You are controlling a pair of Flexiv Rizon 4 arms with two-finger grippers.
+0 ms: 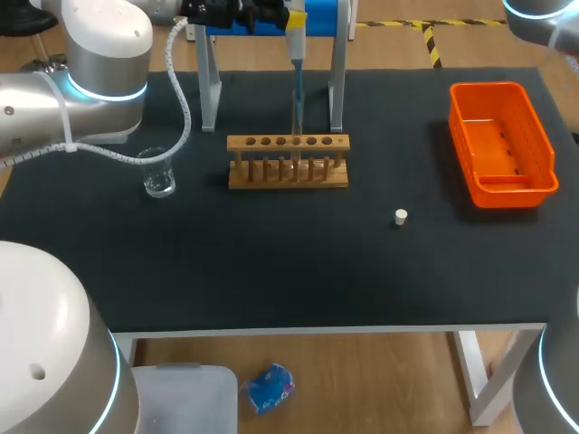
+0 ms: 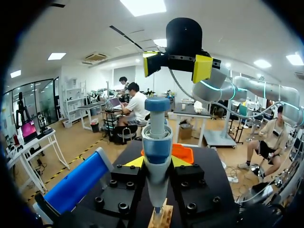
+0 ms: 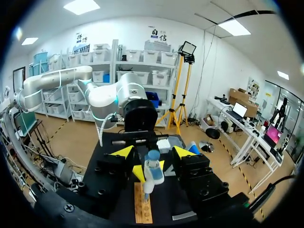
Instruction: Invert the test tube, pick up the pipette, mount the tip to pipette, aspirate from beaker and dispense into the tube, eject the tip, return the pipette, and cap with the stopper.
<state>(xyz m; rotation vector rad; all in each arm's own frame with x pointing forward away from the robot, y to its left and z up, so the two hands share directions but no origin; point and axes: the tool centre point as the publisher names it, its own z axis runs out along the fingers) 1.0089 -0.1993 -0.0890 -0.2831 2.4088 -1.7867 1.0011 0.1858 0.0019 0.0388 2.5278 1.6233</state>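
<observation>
Head view: pipette (image 1: 297,68) reaches into racked test tube (image 1: 297,136).

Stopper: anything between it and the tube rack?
On the table, nothing: the surface is bare between the stopper and the rack. Above the rack, yes: the pipette, gripped by the left tool, hangs over the middle holes with its tip down at the rack, blocking that spot from above.

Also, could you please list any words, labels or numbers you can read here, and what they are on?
None can be read.
The pipette, wooden rack, beaker, orange bin and stopper show no legible print.
Any fine markings on them are too small to tell.
</observation>
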